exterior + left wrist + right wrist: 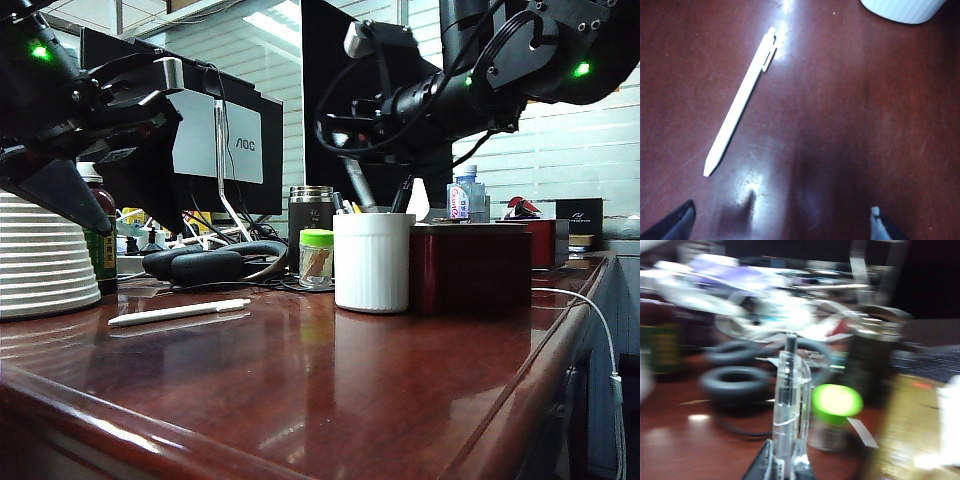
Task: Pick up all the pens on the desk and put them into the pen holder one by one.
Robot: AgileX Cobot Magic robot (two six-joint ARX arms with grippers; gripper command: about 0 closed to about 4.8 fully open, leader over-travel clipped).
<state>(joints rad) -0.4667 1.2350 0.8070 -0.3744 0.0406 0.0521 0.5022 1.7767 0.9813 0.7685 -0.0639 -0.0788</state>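
Office workstation. A glossy reddish-brown wooden bench [330, 380] carries ordinary desk clutter — an AOC computer monitor [215, 140] at ten o'clock in the exterior view, black headphones [205, 262] below it, a white ribbed pen holder [372, 262] stocked with pens at centre, a steel-and-black mug [310, 215] behind it, and a dark red box [470, 268] at three o'clock. Ceiling strip lights [272, 25] and pale slatted blinds [560, 150] at two o'clock complete the office setting — no workshop tools visible.
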